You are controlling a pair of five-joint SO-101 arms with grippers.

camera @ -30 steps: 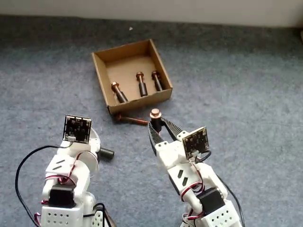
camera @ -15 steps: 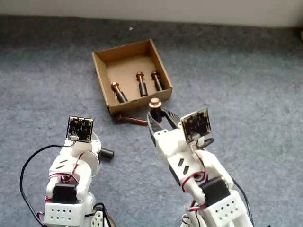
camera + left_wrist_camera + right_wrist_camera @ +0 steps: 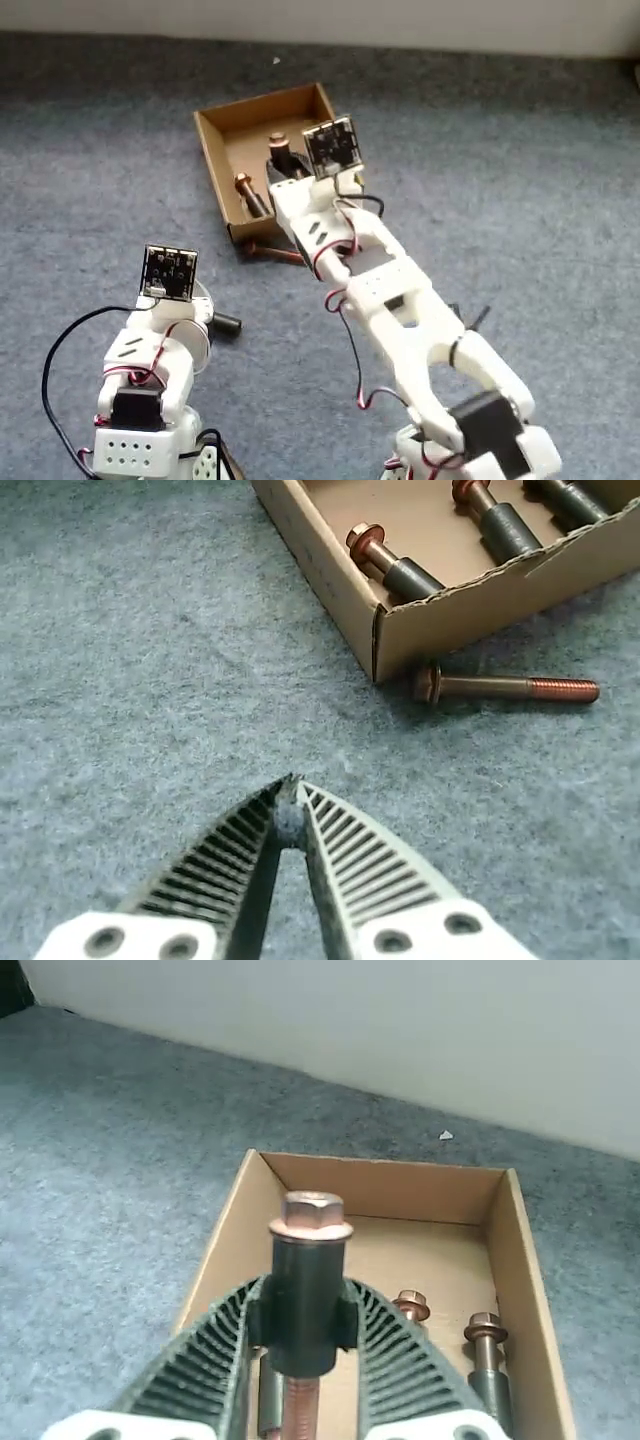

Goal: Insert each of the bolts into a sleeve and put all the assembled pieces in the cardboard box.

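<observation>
My right gripper (image 3: 303,1312) is shut on a black sleeve with a copper bolt (image 3: 305,1260) through it, held upright above the cardboard box (image 3: 385,1167). From the high view the right gripper (image 3: 283,165) hangs over the middle of the box (image 3: 210,150). Assembled pieces (image 3: 395,565) lie inside the box. One loose copper bolt (image 3: 505,688) lies on the carpet just outside the box's near wall. My left gripper (image 3: 290,792) is shut and empty, low over the carpet short of that bolt. A loose black sleeve (image 3: 226,323) lies beside the left arm.
Grey carpet spreads all around the box. A pale wall (image 3: 400,1030) rises behind the box. The right arm (image 3: 400,310) stretches diagonally across the middle, hiding part of the box and one end of the loose bolt (image 3: 268,251).
The right arm has stretched forward from in front of the box to above it, carrying the sleeved bolt along. The left arm has barely moved.
</observation>
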